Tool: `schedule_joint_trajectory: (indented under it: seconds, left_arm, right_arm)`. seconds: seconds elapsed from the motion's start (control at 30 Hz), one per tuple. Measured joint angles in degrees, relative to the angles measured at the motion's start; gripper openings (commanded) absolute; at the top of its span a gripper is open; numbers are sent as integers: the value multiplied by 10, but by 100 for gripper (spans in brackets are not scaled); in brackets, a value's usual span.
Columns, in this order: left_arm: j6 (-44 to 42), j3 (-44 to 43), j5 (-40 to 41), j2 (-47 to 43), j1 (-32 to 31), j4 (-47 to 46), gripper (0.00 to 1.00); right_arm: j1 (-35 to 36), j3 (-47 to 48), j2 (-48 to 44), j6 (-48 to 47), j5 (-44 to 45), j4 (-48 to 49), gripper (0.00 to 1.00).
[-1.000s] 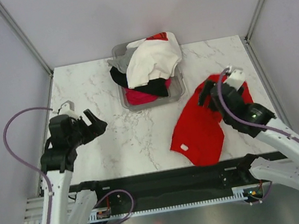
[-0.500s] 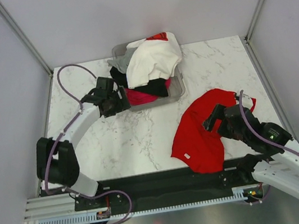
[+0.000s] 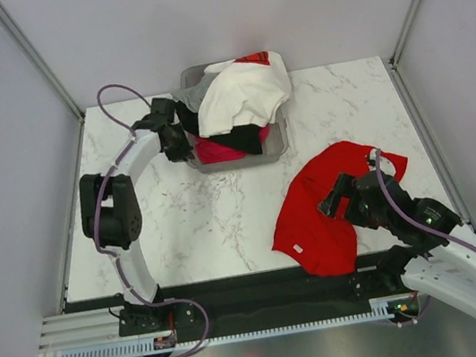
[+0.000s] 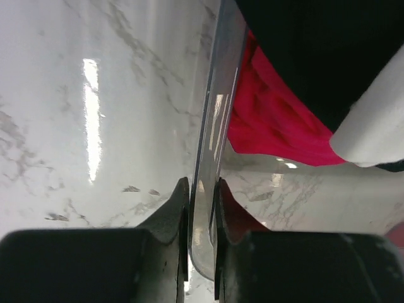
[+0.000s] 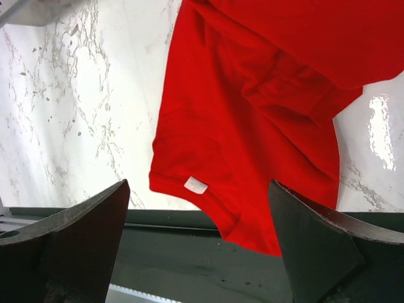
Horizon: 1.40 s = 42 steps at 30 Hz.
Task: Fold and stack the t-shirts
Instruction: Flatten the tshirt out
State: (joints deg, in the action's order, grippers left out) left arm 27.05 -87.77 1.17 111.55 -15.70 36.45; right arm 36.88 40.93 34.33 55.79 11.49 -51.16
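Observation:
The bright red t-shirt (image 3: 316, 211) (image 5: 252, 107) lies crumpled on the marble at the near right. My right gripper (image 3: 336, 199) (image 5: 197, 189) hovers over its middle, open and holding nothing. The white t-shirt (image 3: 243, 96) (image 4: 372, 132) tops a heap in the grey plastic tray (image 3: 279, 140), over the black t-shirt (image 3: 244, 129) (image 4: 315, 50) and the magenta-pink t-shirt (image 3: 220, 151) (image 4: 271, 120). My left gripper (image 3: 178, 141) (image 4: 202, 189) is shut on the tray's thin left wall (image 4: 218, 107), one finger outside and one inside.
The tray stands at the back middle of the marble table (image 3: 180, 215). Grey walls and metal posts close in the left, right and back. A black rail (image 3: 256, 289) runs along the near edge, just below the red shirt's hem.
My left arm swung from the near left out to the tray and shut on its left wall. My right gripper drew back toward the near edge over the red shirt, still open.

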Motion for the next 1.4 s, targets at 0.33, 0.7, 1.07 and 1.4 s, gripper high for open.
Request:
schedule_joint_trajectory:
  seconds: [0.33, 0.7, 1.07, 1.4]
  left_arm:
    - [-82, -30, -125, 4, 265, 77, 2]
    - [-62, -258, -68, 105, 466, 248, 54]
    - [18, -242, 63, -99, 254, 200, 94]
    - [3, -274, -31, 45, 31, 91, 82]
  right_arm:
    - [0, -5, 2, -2, -33, 23, 98]
    - [0, -11, 22, -24, -57, 31, 98]
    - [4, -22, 36, -23, -70, 57, 98]
    - [4, 14, 33, -27, -21, -8, 98]
